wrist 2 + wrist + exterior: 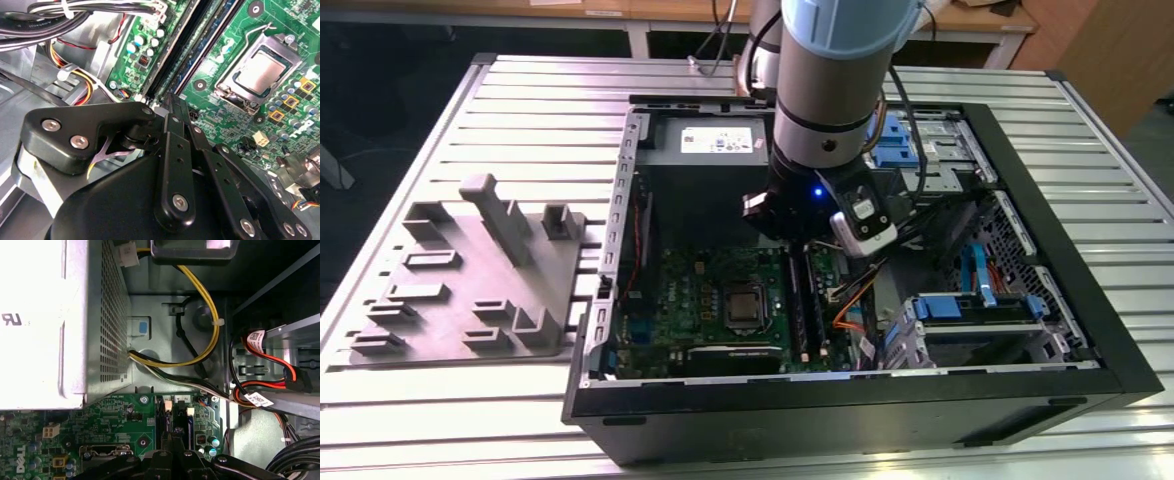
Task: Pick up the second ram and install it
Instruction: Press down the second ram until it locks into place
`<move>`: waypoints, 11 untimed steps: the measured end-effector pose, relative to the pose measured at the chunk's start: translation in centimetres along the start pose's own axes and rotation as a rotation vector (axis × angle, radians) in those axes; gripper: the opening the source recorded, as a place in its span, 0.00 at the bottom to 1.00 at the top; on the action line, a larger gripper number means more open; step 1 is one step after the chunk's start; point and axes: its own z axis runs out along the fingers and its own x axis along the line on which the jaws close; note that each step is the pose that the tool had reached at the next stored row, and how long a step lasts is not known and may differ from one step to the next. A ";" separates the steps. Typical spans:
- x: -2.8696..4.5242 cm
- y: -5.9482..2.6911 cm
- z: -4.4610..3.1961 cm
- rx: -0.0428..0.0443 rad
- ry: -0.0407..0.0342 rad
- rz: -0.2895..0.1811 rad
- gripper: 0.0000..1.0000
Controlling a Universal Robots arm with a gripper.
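Note:
The second ram (202, 47) is a thin dark blue-green strip standing between the long black slots of the green motherboard (694, 300), inside the open computer case (854, 400). My gripper (803, 245) hangs low over the slots' end nearest the power supply (720, 140). In both wrist views its black fingers are closed together, the tips (171, 100) (173, 440) right at the near end of the strip. I cannot tell whether they touch it. Nothing shows between the fingers.
The processor socket (262, 70) lies beside the slots. Yellow and black cables (200, 340) and a cable bundle (75, 15) run near the gripper. Blue drive brackets (974, 300) fill the case's side on the exterior view's right. A grey parts fixture (467, 280) sits outside the case.

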 end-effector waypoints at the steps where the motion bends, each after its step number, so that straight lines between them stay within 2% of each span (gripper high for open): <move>1: 0.00 0.00 0.00 -0.0001 0.0000 0.000 0.10; 11: 0.01 0.00 0.29 -0.0005 -0.0001 0.000 0.10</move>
